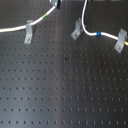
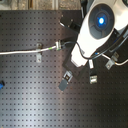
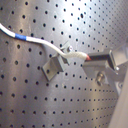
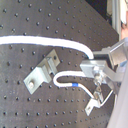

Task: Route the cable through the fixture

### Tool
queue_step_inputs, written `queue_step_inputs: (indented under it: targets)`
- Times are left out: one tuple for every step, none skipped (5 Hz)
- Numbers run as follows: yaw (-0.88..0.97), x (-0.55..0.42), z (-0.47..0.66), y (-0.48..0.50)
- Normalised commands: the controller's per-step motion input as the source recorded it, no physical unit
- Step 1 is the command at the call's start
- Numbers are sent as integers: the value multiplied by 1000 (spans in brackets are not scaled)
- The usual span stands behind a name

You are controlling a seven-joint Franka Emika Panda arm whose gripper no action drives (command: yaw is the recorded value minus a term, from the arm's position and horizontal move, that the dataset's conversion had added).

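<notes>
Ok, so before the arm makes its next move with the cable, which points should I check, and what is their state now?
1. Grip: ok. The cable runs into the gripper in the first wrist view.
2. Cable seated in the nearest clip: cannot tell; it lies across the clip's top.
3. The first exterior view's left clip: ok, the cable passes at it.
4. Its right clip: ok, the cable reaches it.
5. The middle clip: cannot tell; the cable runs close beside it.
</notes>
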Motion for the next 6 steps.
queue_step_inputs:
  targets:
    - [0, 26, 0, -19]
    - [394, -34, 204, 294]
    - [589, -72, 188, 107]
    - [523, -38, 302, 107]
    - [291, 34, 334, 27]
    - [180, 172, 367, 114]
